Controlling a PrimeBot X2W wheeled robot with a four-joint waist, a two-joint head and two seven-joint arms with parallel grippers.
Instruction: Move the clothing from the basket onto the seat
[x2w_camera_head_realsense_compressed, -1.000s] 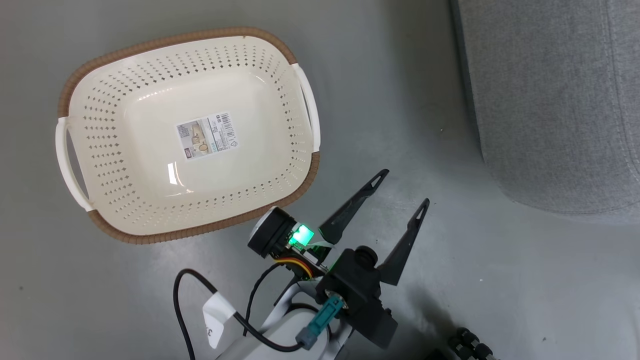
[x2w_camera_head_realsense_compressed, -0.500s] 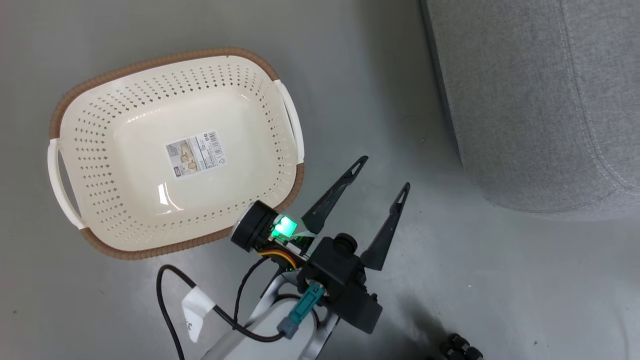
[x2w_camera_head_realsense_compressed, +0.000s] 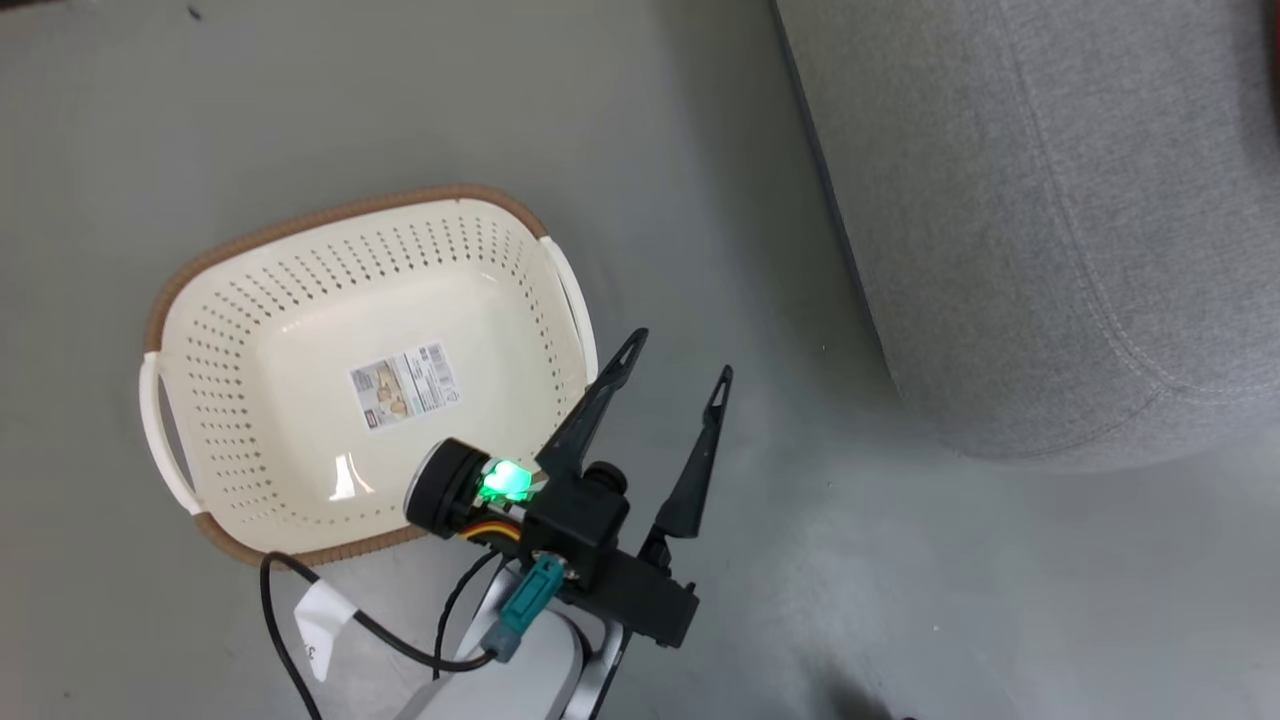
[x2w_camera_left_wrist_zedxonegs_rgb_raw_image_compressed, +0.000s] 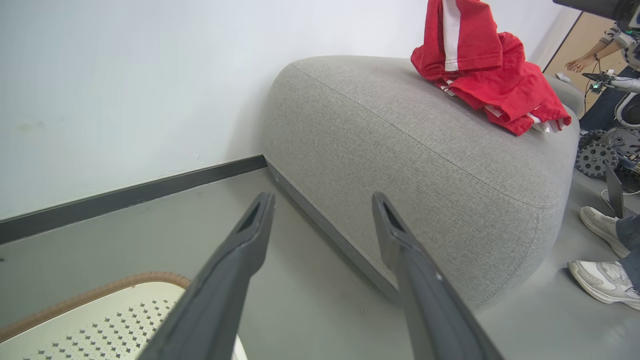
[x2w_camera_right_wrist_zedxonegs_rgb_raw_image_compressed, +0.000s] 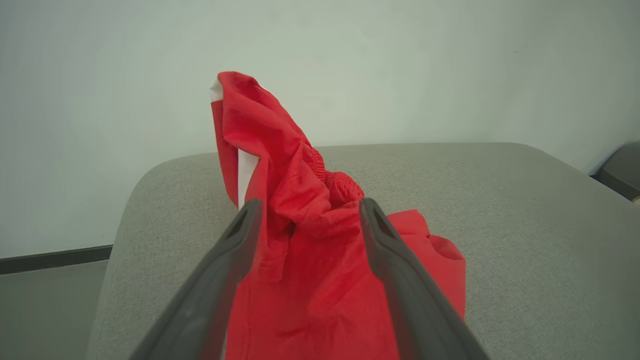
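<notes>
Got red sports clothing w/ white trim (x2w_camera_right_wrist_zedxonegs_rgb_raw_image_compressed: 300, 190) heaped on light-grey fabric seat (x2w_camera_right_wrist_zedxonegs_rgb_raw_image_compressed: 500, 200), 12 o'clock of my R gripper (x2w_camera_right_wrist_zedxonegs_rgb_raw_image_compressed: 310, 202), fingers spread round it. L gripper (x2w_camera_head_realsense_compressed: 678, 358) spread; cream perforated plastic basket (x2w_camera_head_realsense_compressed: 220, 380) at its 9 o'clock. Looks light, floppy; I'd pinch bunched waistband.

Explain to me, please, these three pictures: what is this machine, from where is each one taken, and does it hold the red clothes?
It is a wheeled robot with two arms, each ending in a gripper with two long dark fingers. The head camera looks down at the floor: the left gripper hangs open near a white basket with no clothes in it. The left wrist camera looks along those fingers at a grey sofa seat with red clothes on top. The right wrist camera shows the right gripper open, the clothes lying on the seat between its fingers, apparently not gripped.
</notes>
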